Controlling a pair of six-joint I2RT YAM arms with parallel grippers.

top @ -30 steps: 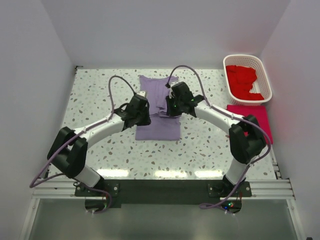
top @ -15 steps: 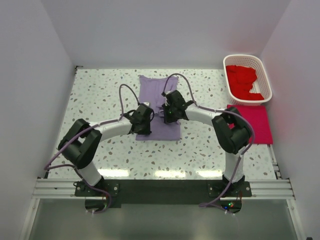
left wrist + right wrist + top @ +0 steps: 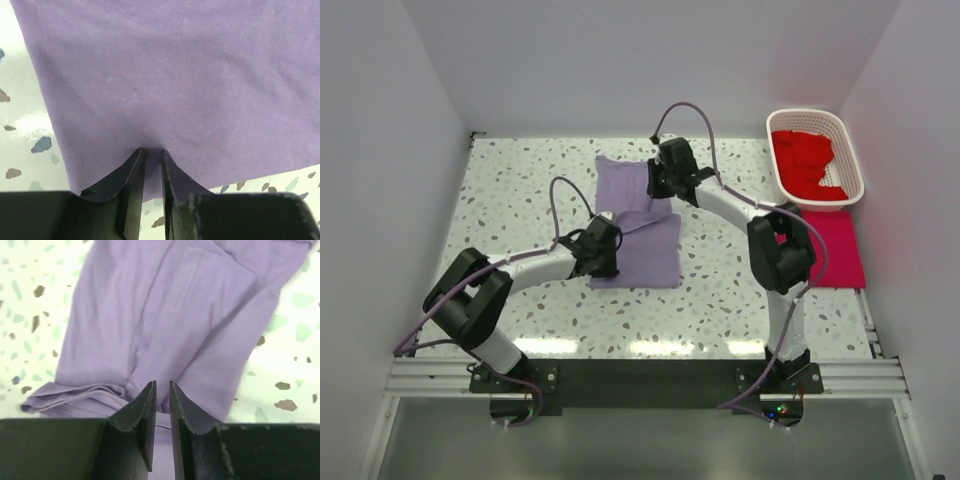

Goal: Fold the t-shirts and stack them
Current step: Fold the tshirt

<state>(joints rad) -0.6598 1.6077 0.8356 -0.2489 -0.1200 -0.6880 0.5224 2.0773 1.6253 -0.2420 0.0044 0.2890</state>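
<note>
Wrist views show left jaws and right jaws slightly open over the purple t-shirt point(image 3: 175, 75).

1 purple t-shirt point(image 3: 655, 255) is counted, and 1 folded red t-shirt point(image 3: 840, 245). 1 white basket point(image 3: 805, 112) is seen; the red garments point(image 3: 805, 160) heaped in it cannot be counted, perhaps 2 or more. 2 grippers are counted: the left gripper point(image 3: 603, 243) and the right gripper point(image 3: 660, 180).

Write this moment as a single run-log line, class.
phase: fold | left gripper: slightly open on purple t-shirt, near part | right gripper: slightly open above same, far part
</note>
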